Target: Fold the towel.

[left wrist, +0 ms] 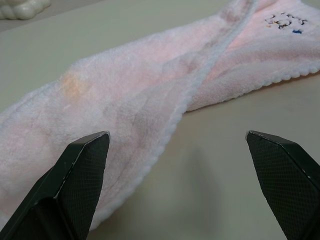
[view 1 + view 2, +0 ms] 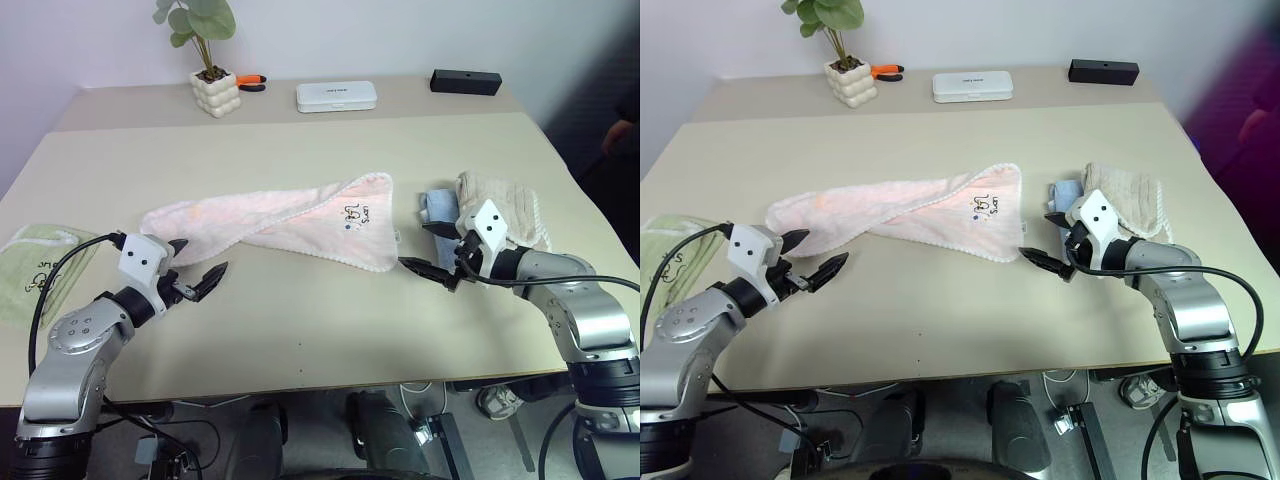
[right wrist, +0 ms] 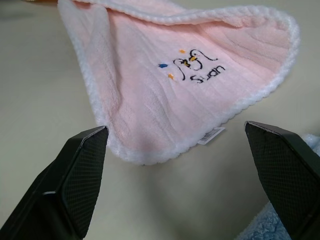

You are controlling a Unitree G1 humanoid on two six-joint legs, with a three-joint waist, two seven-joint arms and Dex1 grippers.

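The pale pink towel (image 2: 290, 220) lies loosely folded over itself in a long strip across the middle of the table, its scalloped white edge and dark embroidered lettering (image 2: 352, 212) at the right end. My left gripper (image 2: 200, 258) is open just in front of the towel's left end, with the cloth (image 1: 150, 95) ahead of its fingers. My right gripper (image 2: 415, 246) is open beside the towel's right corner, facing the lettered corner (image 3: 175, 90) and its small label. Neither gripper touches the towel.
A folded green towel (image 2: 30, 270) lies at the table's left edge. Folded beige (image 2: 500, 205) and light blue (image 2: 437, 207) towels sit behind my right gripper. At the back stand a potted plant (image 2: 215, 92), an orange-handled tool (image 2: 250, 82), a white case (image 2: 336, 96) and a black box (image 2: 465, 81).
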